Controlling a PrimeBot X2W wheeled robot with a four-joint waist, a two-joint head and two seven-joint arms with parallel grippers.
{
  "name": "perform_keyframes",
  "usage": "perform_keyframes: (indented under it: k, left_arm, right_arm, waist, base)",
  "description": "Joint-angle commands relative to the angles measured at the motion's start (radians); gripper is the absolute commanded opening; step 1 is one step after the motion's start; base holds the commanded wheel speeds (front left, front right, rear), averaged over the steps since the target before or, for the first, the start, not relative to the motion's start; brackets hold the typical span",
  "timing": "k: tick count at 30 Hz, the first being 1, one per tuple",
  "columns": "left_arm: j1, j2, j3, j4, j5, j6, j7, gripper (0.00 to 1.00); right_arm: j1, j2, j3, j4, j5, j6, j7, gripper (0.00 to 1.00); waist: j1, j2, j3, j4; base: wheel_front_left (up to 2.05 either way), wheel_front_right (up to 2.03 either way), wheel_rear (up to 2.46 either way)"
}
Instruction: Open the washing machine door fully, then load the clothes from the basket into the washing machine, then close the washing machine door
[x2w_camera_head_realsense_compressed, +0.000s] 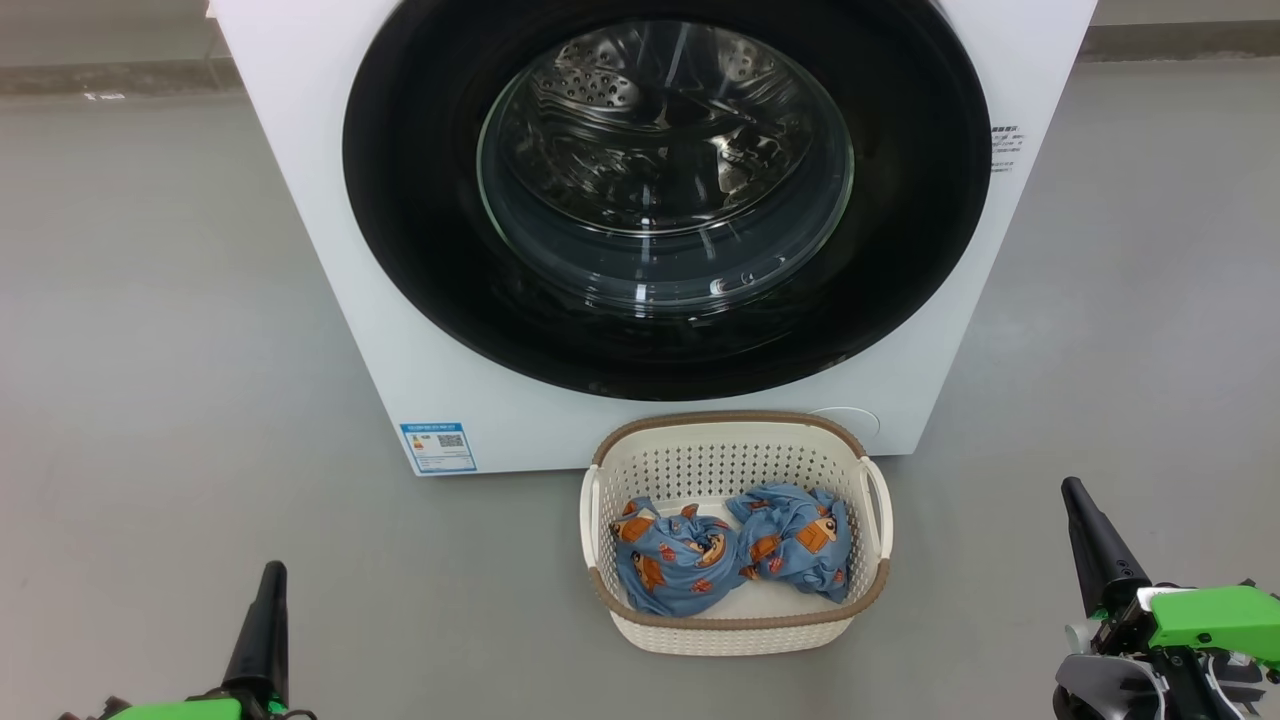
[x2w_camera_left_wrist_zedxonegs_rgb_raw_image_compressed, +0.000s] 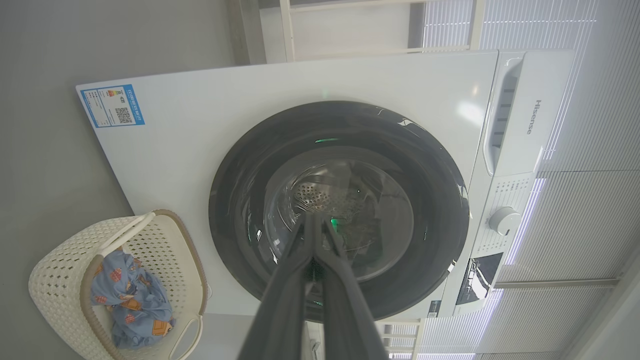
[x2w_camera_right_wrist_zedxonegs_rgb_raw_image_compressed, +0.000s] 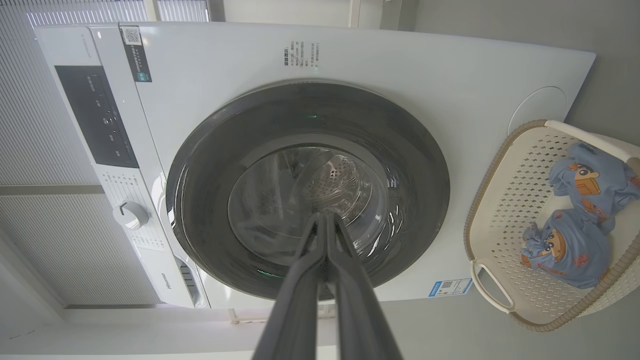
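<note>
The white washing machine (x2w_camera_head_realsense_compressed: 330, 250) stands straight ahead with its black-rimmed round door (x2w_camera_head_realsense_compressed: 420, 230) shut, the steel drum visible through the glass. Right in front of it on the floor sits the cream basket (x2w_camera_head_realsense_compressed: 735, 425), holding two crumpled blue clothes (x2w_camera_head_realsense_compressed: 675, 560) (x2w_camera_head_realsense_compressed: 795, 535) with orange figures. My left gripper (x2w_camera_head_realsense_compressed: 272, 570) hovers at the lower left, fingers pressed together and empty. My right gripper (x2w_camera_head_realsense_compressed: 1073, 487) is at the lower right, also shut and empty. In the wrist views both finger pairs (x2w_camera_left_wrist_zedxonegs_rgb_raw_image_compressed: 312, 217) (x2w_camera_right_wrist_zedxonegs_rgb_raw_image_compressed: 325, 215) point at the door (x2w_camera_left_wrist_zedxonegs_rgb_raw_image_compressed: 240, 200) (x2w_camera_right_wrist_zedxonegs_rgb_raw_image_compressed: 200, 175) from a distance.
Grey floor (x2w_camera_head_realsense_compressed: 150, 400) spreads on both sides of the machine and basket. A blue energy label (x2w_camera_head_realsense_compressed: 437, 446) sits at the machine's lower left corner. The control panel with its dial (x2w_camera_left_wrist_zedxonegs_rgb_raw_image_compressed: 502, 220) is on the machine's top strip. Slatted blinds (x2w_camera_left_wrist_zedxonegs_rgb_raw_image_compressed: 575, 210) hang beyond it.
</note>
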Motion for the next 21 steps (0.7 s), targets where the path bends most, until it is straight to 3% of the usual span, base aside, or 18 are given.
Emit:
perform_keyframes:
  k: [1, 21]
  left_arm:
    - [-0.048, 0.012, 0.033, -0.022, 0.012, -0.007, 0.006, 0.00]
    - [-0.048, 0.009, 0.037, -0.022, 0.016, -0.007, 0.009, 0.00]
  right_arm:
    - [-0.041, -0.004, 0.015, -0.025, -0.005, 0.005, 0.006, 0.00]
    - [-0.041, -0.002, 0.012, -0.025, -0.007, 0.005, 0.008, 0.00]
  waist:
    - [0.0000, 0.0000, 0.000, 0.000]
    - [0.0000, 0.0000, 0.000, 0.000]
  base:
    - [0.00, 0.00, 0.00]
    - [0.00, 0.00, 0.00]
